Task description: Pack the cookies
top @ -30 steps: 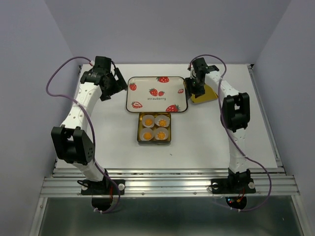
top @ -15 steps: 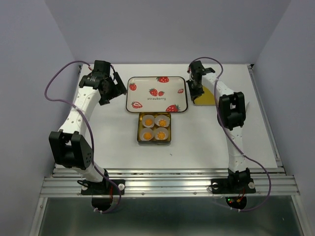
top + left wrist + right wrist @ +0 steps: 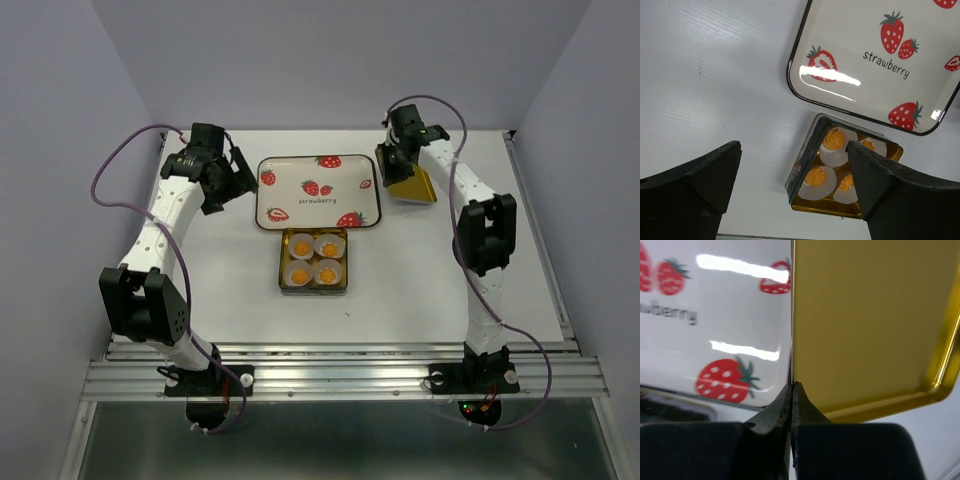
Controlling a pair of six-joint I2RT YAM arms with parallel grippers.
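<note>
Cookies (image 3: 315, 258): four, in paper cups (image 3: 805, 192) inside open tin (image 3: 283, 262), on counter (image 3: 420, 270). Right claw (image 3: 791, 386): newly pinched onto gold lid (image 3: 865, 315) rim beside strawberry tray (image 3: 300, 175); closing tin likely next. Left claw (image 3: 792, 147): spread, idle

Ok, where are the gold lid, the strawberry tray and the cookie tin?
gold lid (image 3: 865, 315): right wrist view, on its flat gold face.
strawberry tray (image 3: 295, 172): top view, on a bare white patch, far left part.
cookie tin (image 3: 282, 265): top view, on its left rim.

You have a flat white rectangular tabletop (image 3: 420, 285) boxed by plain lilac walls (image 3: 340, 60), a ribbed aluminium rail (image 3: 340, 373) along its near edge.
</note>
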